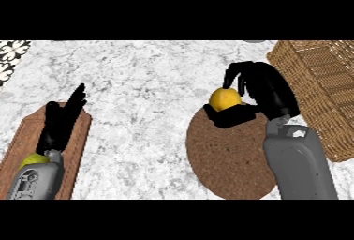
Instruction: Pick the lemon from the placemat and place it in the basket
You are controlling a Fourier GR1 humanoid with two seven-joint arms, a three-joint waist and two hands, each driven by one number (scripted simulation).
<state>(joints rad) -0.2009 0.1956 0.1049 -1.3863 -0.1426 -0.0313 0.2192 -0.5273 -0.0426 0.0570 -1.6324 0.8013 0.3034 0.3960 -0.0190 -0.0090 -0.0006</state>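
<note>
The yellow lemon [225,99] is held at the far edge of the round brown placemat [224,159]. My right hand [266,93] is shut on it, fingers curled over its top and thumb under it. To the right stands the woven wicker basket [325,89], close beside the hand. My left hand [63,119] rests open at the left, fingers straight and pointing away, above a wooden board.
A brown wooden cutting board [77,145] lies at the left under my left forearm, with a yellow-green fruit [33,160] on it beside the wrist. A patterned tile patch [12,54] shows at the far left corner of the marble counter.
</note>
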